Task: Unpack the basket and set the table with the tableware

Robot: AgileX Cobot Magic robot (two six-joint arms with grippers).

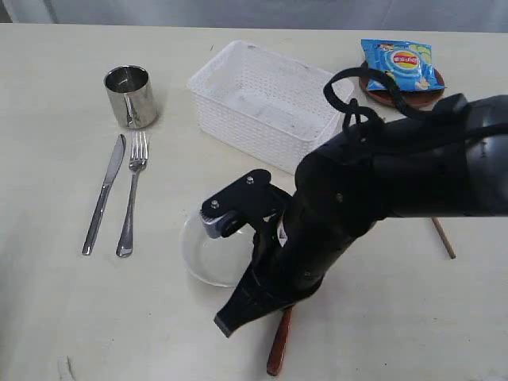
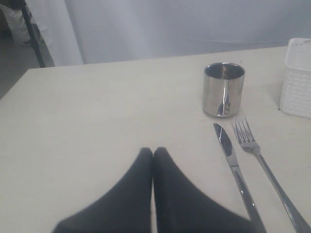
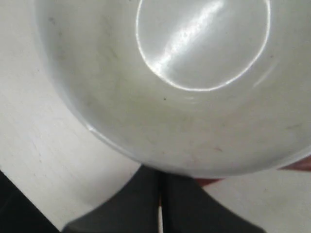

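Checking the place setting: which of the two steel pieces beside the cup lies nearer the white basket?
The fork, the one with tines, pointing at the steel cup. The smooth-bladed knife lies on its other side, farther from the basket.

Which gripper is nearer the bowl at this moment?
Right. The right gripper, jaws shut, is right at the rim of the bowl. The left gripper hangs over bare table beside the knife, with the bowl nowhere in its view.
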